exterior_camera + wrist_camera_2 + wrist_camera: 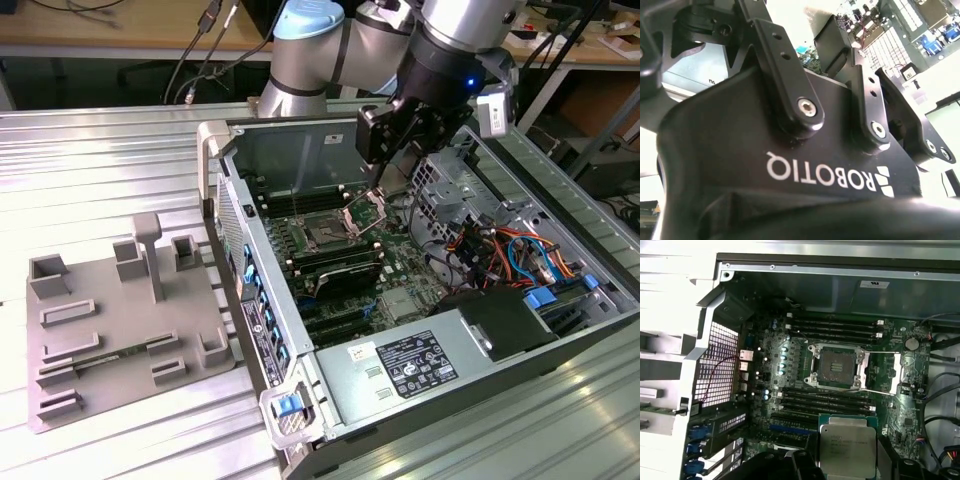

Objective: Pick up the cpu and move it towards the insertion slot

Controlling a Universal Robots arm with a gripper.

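Your claw [385, 170] hangs inside an open computer case [300, 390] that lies on a ribbed metal surface [100, 160]. In the first wrist view the cpu [847, 449] sits flat between the dark claw fingers [790, 465], silvery top up, pinched by its edges. It is held above the motherboard, near the long memory slots [825, 400]. The slot [837, 366], a square socket with a dark centre and open metal frame, lies just beyond the cpu, not yet under it. On the exterior view's left, a grey tray [120, 320] rests on the surface, well apart from the case.
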